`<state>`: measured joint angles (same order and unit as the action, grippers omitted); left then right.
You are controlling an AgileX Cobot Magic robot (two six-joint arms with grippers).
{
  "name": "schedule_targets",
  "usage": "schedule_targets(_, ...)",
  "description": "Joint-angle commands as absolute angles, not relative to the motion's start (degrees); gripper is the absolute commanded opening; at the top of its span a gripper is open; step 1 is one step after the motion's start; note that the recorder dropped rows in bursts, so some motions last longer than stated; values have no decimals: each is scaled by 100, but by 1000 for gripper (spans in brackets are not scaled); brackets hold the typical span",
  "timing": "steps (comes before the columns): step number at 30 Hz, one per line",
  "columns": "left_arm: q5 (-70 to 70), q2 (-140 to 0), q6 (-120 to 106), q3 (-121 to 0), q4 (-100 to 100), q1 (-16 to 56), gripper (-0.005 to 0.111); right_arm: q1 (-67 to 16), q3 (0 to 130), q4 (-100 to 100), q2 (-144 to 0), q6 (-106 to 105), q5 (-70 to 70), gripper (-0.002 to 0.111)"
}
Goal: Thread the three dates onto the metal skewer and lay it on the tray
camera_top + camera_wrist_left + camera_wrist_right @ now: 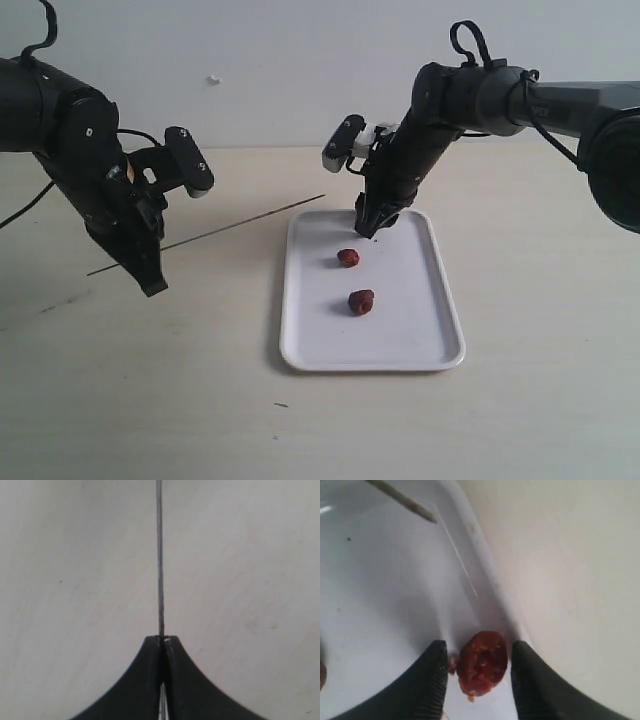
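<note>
The white tray (440, 300) lies mid-table with two dates (348, 257) (361, 301) on it. My left gripper (152, 288) (161, 639) hangs left of the tray, above the table, shut on one end of the thin metal skewer (240, 224) (160, 555). The skewer's free end points toward the tray's far left corner. My right gripper (372, 225) (479, 644) is down at the tray's far edge, open. A third date (482, 662) sits on the tray floor (395, 580) between its fingers, with a gap on each side. The exterior view hides this date behind the gripper.
Bare pale tabletop surrounds the tray. A tiny dark speck (281, 405) lies near the front edge. The wall stands close behind the table. The third date sits near the tray's raised rim (485, 575).
</note>
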<state>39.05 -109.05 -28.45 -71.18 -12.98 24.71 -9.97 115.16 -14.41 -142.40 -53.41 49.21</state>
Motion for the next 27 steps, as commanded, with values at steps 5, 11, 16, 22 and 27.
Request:
schedule_targets(5,3801,-10906,-2798,-7132,-1306,2462,0,-1000,11527,-1338,-14293,-5328,4766,30)
schedule_targets(11,3778,-10906,-2798,-7132,-1306,2462,0,-1000,11527,-1338,-14293,-5059,4691,30)
schedule_targets(16,3754,-10906,-2798,-7132,-1306,2462,0,-1000,11527,-1338,-14293,-4822,4693,29)
schedule_targets(22,3727,-10906,-2798,-7132,-1306,2462,0,-1000,11527,-1338,-14293,-4658,4680,28)
schedule_targets(27,3669,-10906,-2798,-7132,-1295,2462,0,-1000,11527,-1338,-14293,-4368,4680,23)
